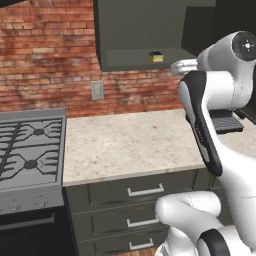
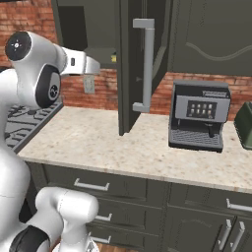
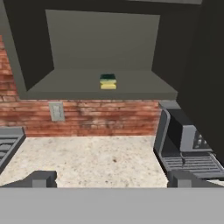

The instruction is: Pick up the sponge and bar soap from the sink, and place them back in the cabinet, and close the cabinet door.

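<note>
1. The gripper (image 3: 111,178) stands wide open: in the hand view its two dark fingertips (image 3: 41,178) rise far apart at the bottom left and bottom right, with bare countertop (image 3: 92,159) showing between them. It holds nothing and touches nothing.
2. The sponge (image 3: 107,81) lies on the floor of the open cabinet (image 3: 103,48), a little above the centre of the hand view, dark green face up over the yellow body. In the left base view the sponge (image 1: 156,57) sits near the middle of the cabinet shelf, in the upper middle of the frame.
3. A small yellow patch in the upper middle of the right base view, just left of the door, may be the same sponge; it is too small to be sure.
4. The cabinet door (image 2: 140,59) stands swung open in the upper centre of the right base view, edge toward the camera, its long silver handle (image 2: 146,64) vertical.
5. The white arm (image 1: 220,85) reaches up at the right of the left base view, below and to the right of the cabinet opening.
6. A coffee machine (image 2: 199,115) stands on the counter at the right of the right base view; a stove (image 1: 30,150) occupies the left of the left base view.
</note>
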